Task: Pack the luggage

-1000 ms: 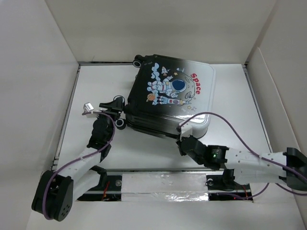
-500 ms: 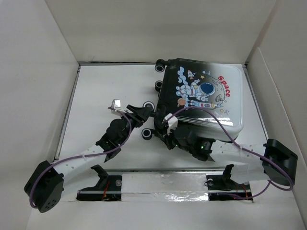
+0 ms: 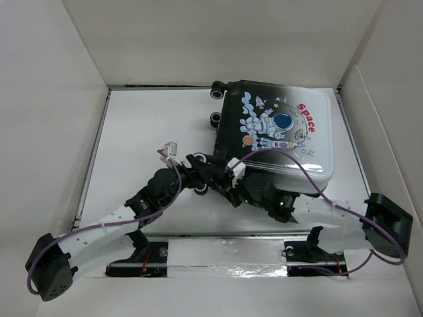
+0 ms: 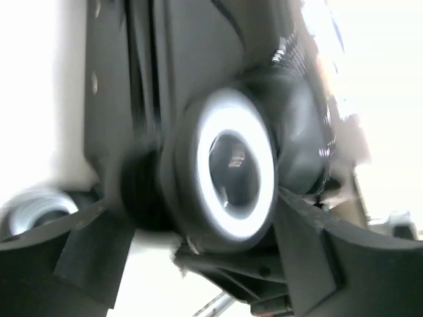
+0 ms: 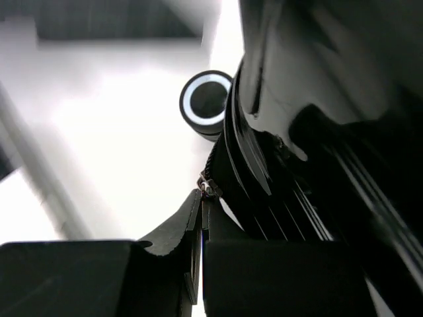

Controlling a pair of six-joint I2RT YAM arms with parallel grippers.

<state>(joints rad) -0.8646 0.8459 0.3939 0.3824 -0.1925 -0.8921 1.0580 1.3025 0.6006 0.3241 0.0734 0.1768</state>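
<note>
The luggage lies closed at the back right, astronaut print up, casters facing left. My left gripper is open at its near-left side. In the left wrist view its fingers straddle a black caster wheel with a white ring, and the wheel is blurred. My right gripper is at the suitcase's near-left corner. In the right wrist view the right gripper is shut on the metal zipper pull at the black ribbed edge. Another caster shows beyond.
White walls box in the table on the left, back and right. A taped rail runs along the near edge between the arm bases. A purple cable loops over the suitcase's near edge.
Over the last second the suitcase turned and slid right toward the back corner. My left gripper followed to a caster. My right gripper moved in to the near-left corner and holds the zipper pull.
</note>
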